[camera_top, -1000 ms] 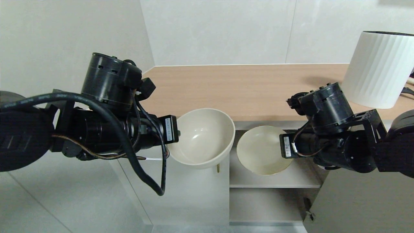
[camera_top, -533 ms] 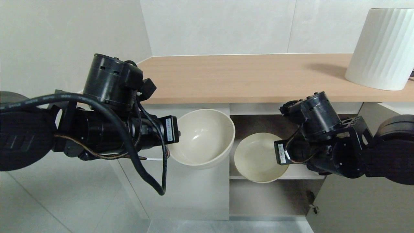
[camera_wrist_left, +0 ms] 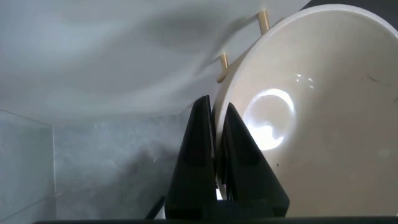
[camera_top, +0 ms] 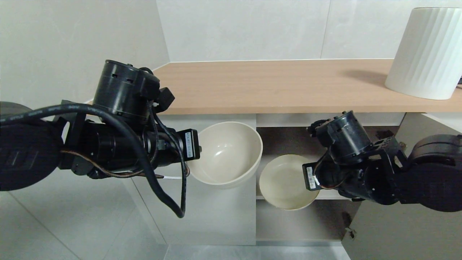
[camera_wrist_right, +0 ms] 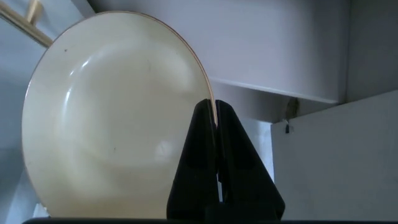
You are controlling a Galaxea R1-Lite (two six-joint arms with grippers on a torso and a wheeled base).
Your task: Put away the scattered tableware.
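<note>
My left gripper (camera_wrist_left: 216,111) is pinched narrow on the rim of the cream bowl (camera_top: 225,155). One finger sits inside the wall and one outside, with only the rim between them. The bowl hangs in the air below the front edge of the wooden counter (camera_top: 274,86), toward its left end. It is in front of the closed white cabinet door (camera_top: 216,216) and tilted so its hollow faces up and toward me. In the left wrist view, two small brass pegs (camera_wrist_left: 224,60) stick out just beyond the bowl's rim.

My right gripper (camera_wrist_right: 216,107) is clamped the same way on the edge of the cream plate (camera_top: 285,182), its fingers nearly together on the thin rim. The plate is held tilted, its face turned up toward the head camera. It is in front of the open cabinet compartment under the middle of the counter, level with the front edge of the inner shelf (camera_top: 330,195). I cannot tell whether the plate touches that shelf. The bowl and the plate are side by side, close together but apart.

A white ribbed cylinder (camera_top: 426,54) stands on the counter near the front edge at the right end, well away from both arms.
</note>
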